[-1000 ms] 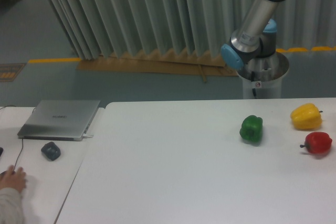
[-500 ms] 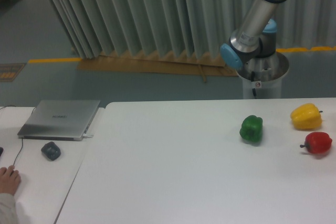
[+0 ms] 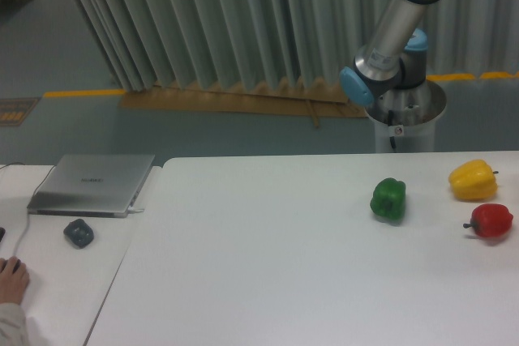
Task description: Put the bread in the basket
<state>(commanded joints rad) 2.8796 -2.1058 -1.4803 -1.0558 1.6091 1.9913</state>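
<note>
Behind the table (image 3: 268, 281), the arm (image 3: 389, 30) rises; its tool is out of frame.

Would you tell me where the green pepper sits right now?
The green pepper stands on the white table, right of centre in the camera view, left of the yellow pepper and red pepper.

A single fixed camera stood in front of the white table (image 3: 284, 265), raised and tilted down, so the tabletop filled the lower half of the frame. It faced the pleated curtain (image 3: 243, 22) across the upper half. It sat at moderate distance: the robot arm (image 3: 397, 30) was cut off at the upper right, and a side desk with a laptop (image 3: 91, 184) ran off the lower left. No second view overlapped it.
</note>
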